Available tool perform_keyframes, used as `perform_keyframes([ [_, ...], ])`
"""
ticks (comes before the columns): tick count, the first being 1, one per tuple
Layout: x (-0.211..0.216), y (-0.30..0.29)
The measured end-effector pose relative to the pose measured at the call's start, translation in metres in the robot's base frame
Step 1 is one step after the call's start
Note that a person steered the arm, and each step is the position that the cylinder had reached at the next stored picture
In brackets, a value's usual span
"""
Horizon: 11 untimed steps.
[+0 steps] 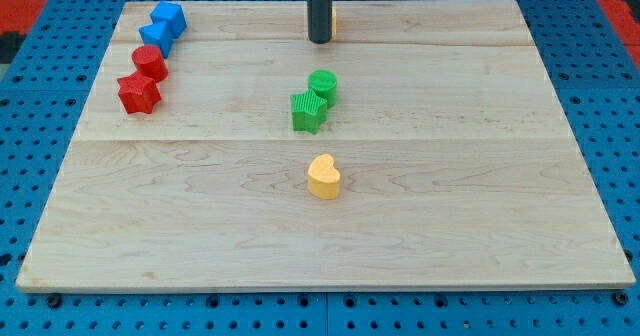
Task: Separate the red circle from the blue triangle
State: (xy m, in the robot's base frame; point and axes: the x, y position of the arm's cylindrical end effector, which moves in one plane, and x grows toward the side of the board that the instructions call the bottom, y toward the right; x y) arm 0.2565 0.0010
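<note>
Yellow heart block (323, 177) is sitting nearest, low on the bench (480, 236). My tip (320, 40), a plain rod with no tool parts to open or shut, is waiting at the view's top, far from the red circle (150, 61). That circle is touching the blue triangle (158, 36) and a red star (138, 93), so a crooked push could be dragging them all along.

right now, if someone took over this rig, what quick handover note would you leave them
My tip rests near the view's top centre, far from the blocks at the left, with a sliver of yellow showing behind it.
The red circle sits in the top-left cluster, right against the blue triangle; a blue cube lies above and a red star below.
Done: nothing, they appear to touch.
Left: bring the tip over and push the red circle clear.
</note>
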Motion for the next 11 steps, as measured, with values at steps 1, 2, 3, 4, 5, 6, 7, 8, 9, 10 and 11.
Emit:
perform_keyframes([
  [1, 0.002, -0.004],
  [2, 0.022, -0.025],
  [3, 0.046, -0.086],
  [4, 0.110, -0.112],
  [5, 0.190, -0.135],
  [6, 0.226, -0.221],
  [7, 0.194, -0.305],
  [8, 0.117, -0.298],
  [9, 0.076, -0.267],
  [10, 0.075, -0.205],
  [11, 0.049, -0.208],
])
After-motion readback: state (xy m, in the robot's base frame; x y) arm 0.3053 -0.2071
